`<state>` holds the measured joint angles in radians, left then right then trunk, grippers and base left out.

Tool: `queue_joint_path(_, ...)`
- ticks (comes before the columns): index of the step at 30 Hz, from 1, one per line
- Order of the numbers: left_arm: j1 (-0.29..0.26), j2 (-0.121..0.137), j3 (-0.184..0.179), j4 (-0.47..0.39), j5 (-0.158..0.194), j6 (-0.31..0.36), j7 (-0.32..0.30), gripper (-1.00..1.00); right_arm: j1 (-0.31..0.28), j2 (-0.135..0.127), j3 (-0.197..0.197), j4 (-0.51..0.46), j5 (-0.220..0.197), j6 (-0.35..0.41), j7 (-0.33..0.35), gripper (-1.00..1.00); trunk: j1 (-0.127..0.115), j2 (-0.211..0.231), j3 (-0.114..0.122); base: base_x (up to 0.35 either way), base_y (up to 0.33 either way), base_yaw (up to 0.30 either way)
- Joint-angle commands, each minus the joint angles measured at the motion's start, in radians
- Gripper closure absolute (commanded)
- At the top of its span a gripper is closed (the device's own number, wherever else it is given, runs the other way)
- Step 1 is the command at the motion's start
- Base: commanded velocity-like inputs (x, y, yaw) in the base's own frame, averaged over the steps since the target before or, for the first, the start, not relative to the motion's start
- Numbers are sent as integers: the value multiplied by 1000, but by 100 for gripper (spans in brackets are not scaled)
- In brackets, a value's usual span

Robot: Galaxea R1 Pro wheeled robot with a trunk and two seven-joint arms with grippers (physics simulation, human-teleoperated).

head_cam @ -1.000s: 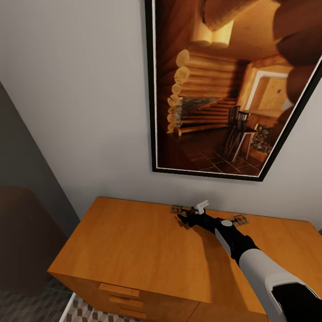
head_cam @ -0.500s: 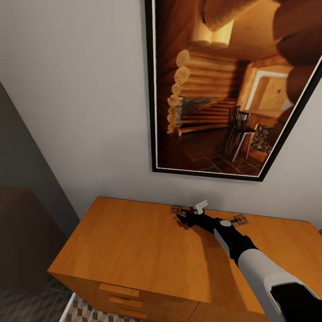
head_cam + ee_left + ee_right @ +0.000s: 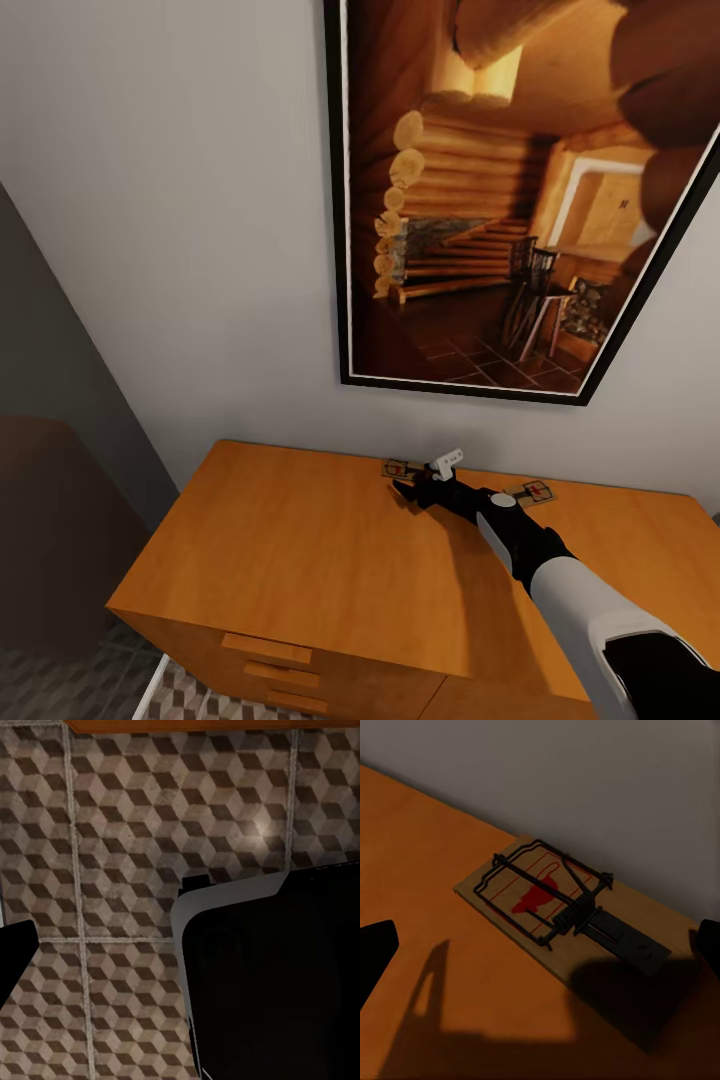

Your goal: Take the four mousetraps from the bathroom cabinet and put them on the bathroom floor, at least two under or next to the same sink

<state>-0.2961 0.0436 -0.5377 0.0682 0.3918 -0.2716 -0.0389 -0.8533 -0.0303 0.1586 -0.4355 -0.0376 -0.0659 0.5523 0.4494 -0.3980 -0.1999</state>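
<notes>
Now right gripper (image 3: 408, 487) reaches, spread, beside a mousetrap (image 3: 556, 903).

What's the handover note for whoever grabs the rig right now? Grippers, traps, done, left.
Right gripper: open, empty, low over the cabinet top by the wall, fingers either side of the left mousetrap, not closed on it.
Left gripper: down beside the robot's body, its camera facing the bathroom floor; state can't be told.
Mousetraps: two visible on the cabinet top against the wall, the left mousetrap and a second mousetrap past the right forearm. The other two are not located from here.
Done: approach to the first of these traps.
Left: close, lift, carry to the floor by the sink; repeat for the rest.
</notes>
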Motion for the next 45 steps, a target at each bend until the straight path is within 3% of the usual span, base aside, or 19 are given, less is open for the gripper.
queue_joint_path(1,-1,-1,-8,4,9,-6,-4,-100,-1,-1,6,1,-4,-5,0,-100,1,-2,-2,0,0,0)
queue_joint_path(45,-1,-1,-8,4,9,-5,-4,-100,-1,-6,6,12,-4,-6,0,-100,1,-2,-2,0,0,0)
